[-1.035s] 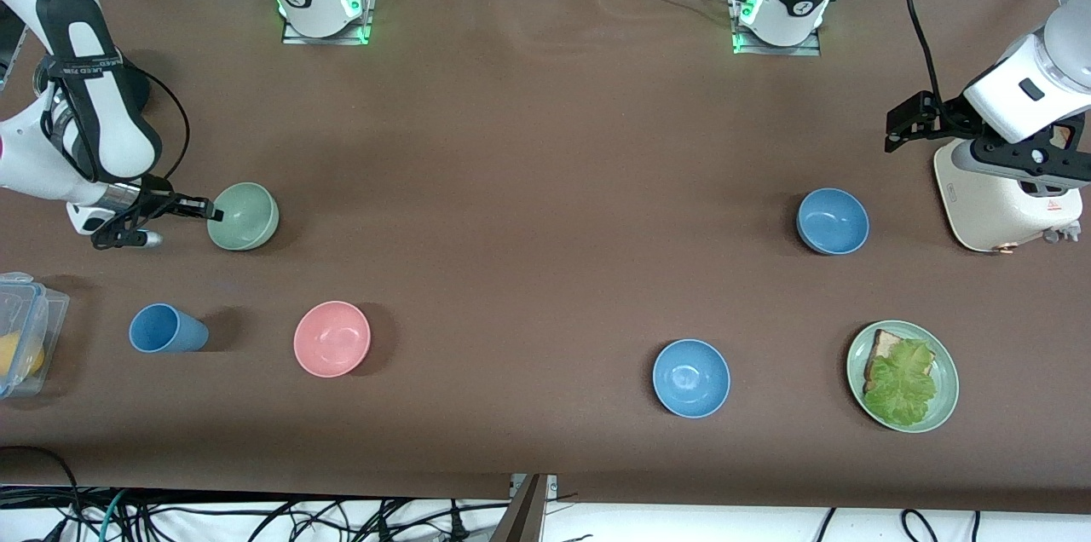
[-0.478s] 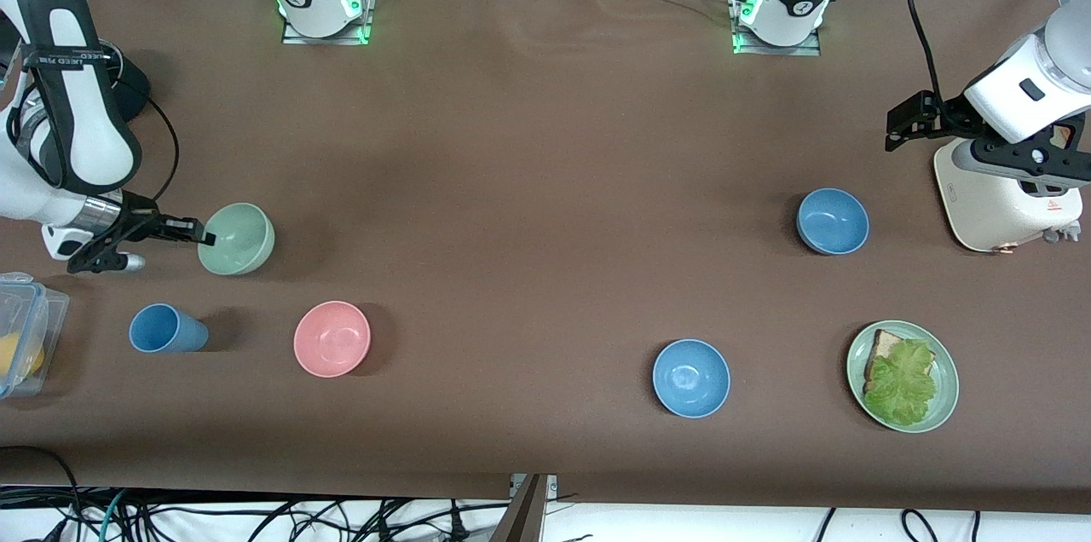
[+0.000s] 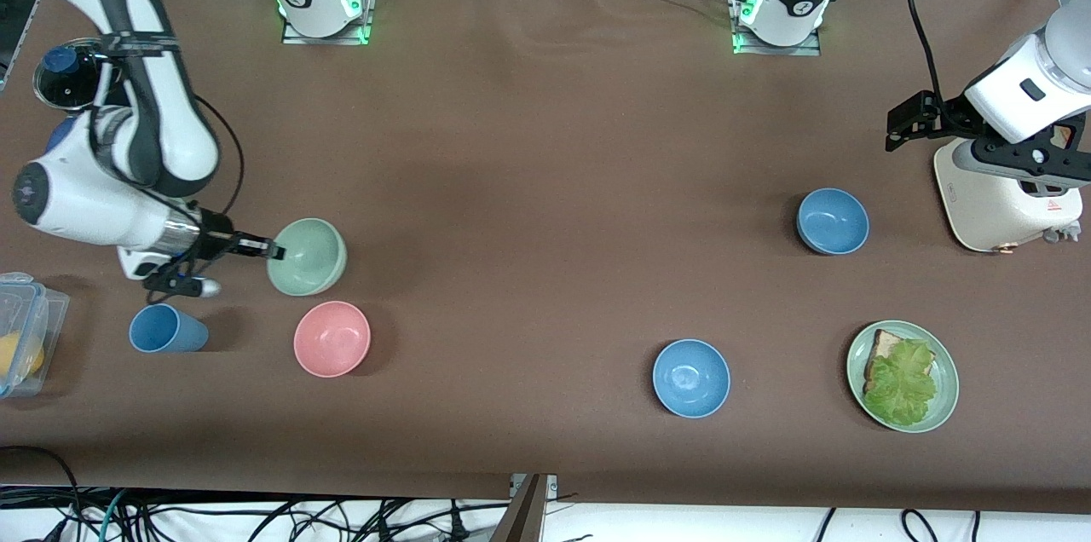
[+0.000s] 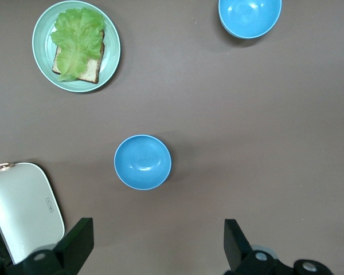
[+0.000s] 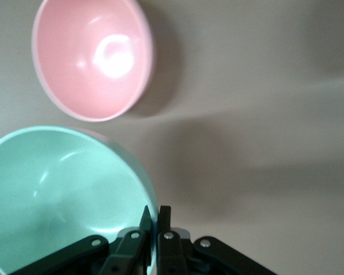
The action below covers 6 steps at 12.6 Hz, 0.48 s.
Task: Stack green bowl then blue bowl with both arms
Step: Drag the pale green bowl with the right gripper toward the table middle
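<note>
**Right hand clamped on green bowl rim, left hand open by toaster**

Right hand (image 3: 274,250) (image 5: 153,213): fingers pinched shut on the rim of the green bowl (image 3: 307,256) (image 5: 63,195), one finger inside the rim and one outside. The bowl is tilted, with its opening facing up toward the front camera. It sits at mid-height of the front view, toward the right arm's end of the counter (image 3: 528,184). It looks lifted off the counter, but that's hard to confirm from these angles.

Pink bowl (image 3: 331,338) (image 5: 92,57) is just below the green bowl in the front view, so nearer the camera. The rims are close, and in the right wrist view the green one overlaps the pink edge. Blue cup (image 3: 168,328) stands upright beside the pink bowl, under the right arm's wrist. A clear container (image 3: 21,337) sits at the frame edge.

Left hand (image 3: 905,123) (image 4: 155,246): fingers spread wide, nothing between them. It waits in the air over the counter next to the white toaster (image 3: 1006,201) (image 4: 23,206), in the upper part of the frame at the left arm's end.

Blue bowl (image 3: 833,221) (image 4: 142,162) is upright on the counter beside the toaster, at mid-height of the frame, well apart from the green bowl. Sky-blue bowl (image 3: 691,377) (image 4: 249,17) is lower in the frame. Green plate (image 3: 946,393) (image 4: 112,57) with bread and lettuce is beside it.
</note>
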Motion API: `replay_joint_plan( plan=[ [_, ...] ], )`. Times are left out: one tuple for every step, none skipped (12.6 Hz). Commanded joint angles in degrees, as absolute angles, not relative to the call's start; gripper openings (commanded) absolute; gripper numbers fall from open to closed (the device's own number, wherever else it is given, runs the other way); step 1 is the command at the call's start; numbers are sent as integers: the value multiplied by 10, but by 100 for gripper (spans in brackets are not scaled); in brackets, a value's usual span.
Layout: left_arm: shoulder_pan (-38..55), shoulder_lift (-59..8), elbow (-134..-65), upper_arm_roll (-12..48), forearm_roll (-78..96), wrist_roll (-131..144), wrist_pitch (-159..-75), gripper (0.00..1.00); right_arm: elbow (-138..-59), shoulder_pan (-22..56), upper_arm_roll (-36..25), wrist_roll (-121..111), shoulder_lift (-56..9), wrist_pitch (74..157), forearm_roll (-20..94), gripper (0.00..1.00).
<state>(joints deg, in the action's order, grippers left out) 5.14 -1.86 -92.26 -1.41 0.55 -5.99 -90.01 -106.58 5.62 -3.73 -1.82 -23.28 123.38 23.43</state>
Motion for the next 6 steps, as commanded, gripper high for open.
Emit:
replay_joint_plan(
  plan=[
    [50,-12,-922,-13,5,-57,-893,100,-1061,123,-41,73,-227,1235,233,0],
    [50,-12,-922,-13,5,-57,-893,100,-1058,156,-41,116,-228,1251,226,0],
    [50,-12,-921,-13,5,-57,-893,100,-1057,188,-40,160,-232,1259,215,0],
    [50,-12,-922,-13,5,-57,-893,100,-1050,220,-40,199,-236,1266,200,0],
    [50,-12,-921,-13,5,-57,-893,100,-1044,251,-40,233,-249,1269,196,0],
    [50,-12,-922,-13,5,-57,-893,100,-1035,281,-40,262,-255,1269,196,0]
  ],
)
